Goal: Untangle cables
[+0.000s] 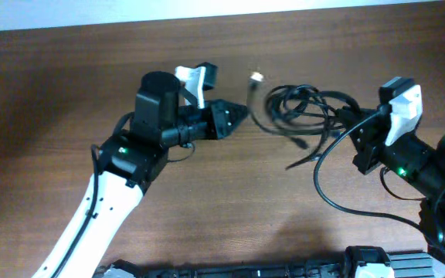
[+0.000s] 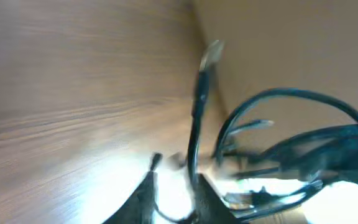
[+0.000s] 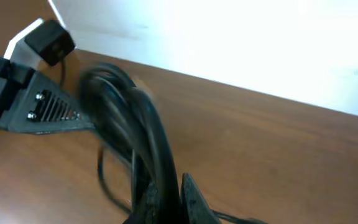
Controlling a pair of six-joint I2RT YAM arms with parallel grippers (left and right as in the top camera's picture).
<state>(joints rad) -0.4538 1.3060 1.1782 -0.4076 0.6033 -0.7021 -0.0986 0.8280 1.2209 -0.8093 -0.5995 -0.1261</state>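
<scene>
The left arm stretched in from the lower left of the overhead view, its left gripper [image 1: 239, 113] level and pointing right toward the cables [image 1: 300, 106], which were bunched in the air right of centre. One cable ran between its blurred jaws; I could not tell whether they pinched it. The right gripper [image 1: 344, 123], reaching leftward, was pressed together on the cables.

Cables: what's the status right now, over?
Right gripper shut on the cables. Left gripper by one loose end, grip unclear. Bunch tangled. No obstruction seen.
</scene>
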